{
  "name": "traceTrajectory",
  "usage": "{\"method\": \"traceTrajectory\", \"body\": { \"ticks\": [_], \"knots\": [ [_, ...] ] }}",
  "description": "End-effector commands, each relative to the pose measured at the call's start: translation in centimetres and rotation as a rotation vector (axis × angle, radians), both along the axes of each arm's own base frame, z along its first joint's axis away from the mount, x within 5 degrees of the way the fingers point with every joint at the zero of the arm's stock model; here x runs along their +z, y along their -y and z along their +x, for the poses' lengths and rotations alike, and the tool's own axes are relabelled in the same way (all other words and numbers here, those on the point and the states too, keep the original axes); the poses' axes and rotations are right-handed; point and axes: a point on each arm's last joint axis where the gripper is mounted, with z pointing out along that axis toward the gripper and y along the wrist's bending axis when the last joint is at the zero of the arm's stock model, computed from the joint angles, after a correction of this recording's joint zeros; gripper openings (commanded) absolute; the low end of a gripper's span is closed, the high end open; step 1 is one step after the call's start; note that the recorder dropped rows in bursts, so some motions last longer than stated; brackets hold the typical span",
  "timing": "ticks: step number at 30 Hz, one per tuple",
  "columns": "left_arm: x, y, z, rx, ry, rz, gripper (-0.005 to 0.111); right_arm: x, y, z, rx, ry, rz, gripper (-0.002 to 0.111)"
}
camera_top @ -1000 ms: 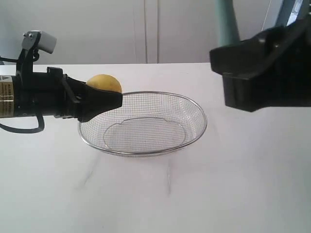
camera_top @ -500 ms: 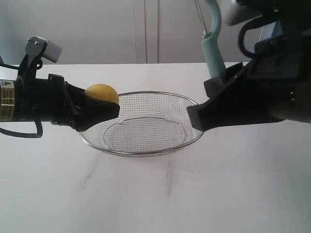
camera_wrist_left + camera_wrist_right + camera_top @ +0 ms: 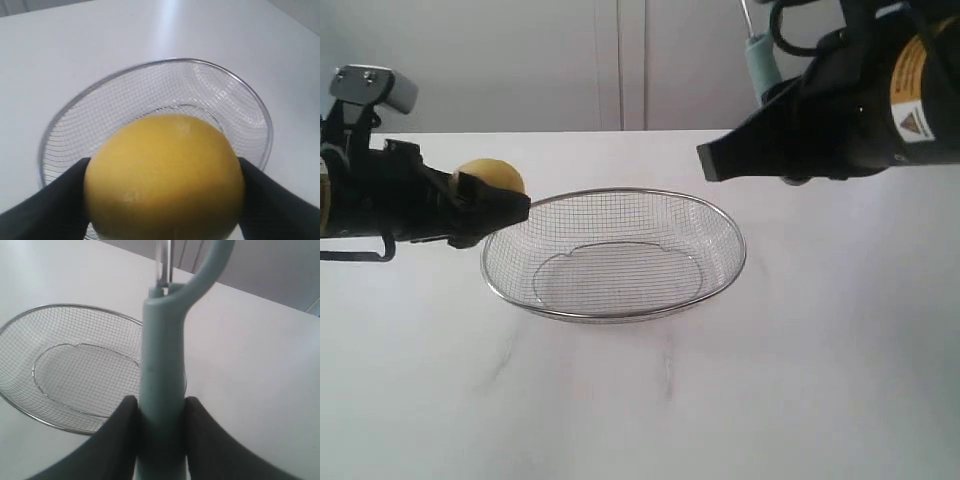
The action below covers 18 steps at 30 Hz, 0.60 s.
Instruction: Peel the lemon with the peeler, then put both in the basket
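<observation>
My left gripper (image 3: 500,205) is shut on the yellow lemon (image 3: 490,176) and holds it in the air just off the left rim of the wire mesh basket (image 3: 740,250). In the left wrist view the lemon (image 3: 162,175) fills the gap between both black fingers (image 3: 60,200), with the basket (image 3: 250,95) below and beyond it. My right gripper (image 3: 715,160) hangs above the basket's right side, shut on the pale teal peeler (image 3: 758,62), whose handle stands upright. In the right wrist view the peeler (image 3: 162,350) sits clamped between the fingers (image 3: 115,435), its curved head and metal blade pointing away.
The basket (image 3: 75,305) holds nothing and rests on a white table (image 3: 640,400). A pale wall with panel seams stands behind the table's far edge.
My left gripper has drawn back to the left with the lemon, off the basket's rim. My right arm has come down with the peeler, its fingertips now lower above the basket.
</observation>
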Motion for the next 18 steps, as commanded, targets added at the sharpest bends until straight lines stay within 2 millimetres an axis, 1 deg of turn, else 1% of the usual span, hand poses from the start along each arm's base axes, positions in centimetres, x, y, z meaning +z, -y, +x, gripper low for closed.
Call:
{"method": "traceTrajectory", "body": {
  "ticks": [1,5,8,13,15,18],
  "knots": [
    [3.1,-0.8,-0.3,0.091,0.091,-0.032,0.0,0.0,-0.4,2.1,0.036,-0.046,-0.052,0.0],
    [5.9,-1.2,-0.4,0.122,0.201,-0.042,0.0,-0.9,-1.0,4.2,0.063,-0.12,-0.103,0.0],
    [6.8,-2.3,0.2,0.224,0.296,0.041,0.0,-1.5,-1.3,5.4,0.096,-0.197,-0.128,0.0],
    [6.9,-4.7,1.1,0.438,0.411,0.255,0.0,-1.7,-1.8,6.8,0.13,-0.236,-0.124,0.0],
    [6.6,-5.8,1.3,0.516,0.439,0.369,0.0,-1.6,-1.8,7.4,0.12,-0.237,-0.119,0.0],
    [5.3,-7.1,1.5,0.609,0.43,0.537,0.0,-2.0,-1.8,8.5,0.108,-0.254,-0.119,0.0]
  ]
}}
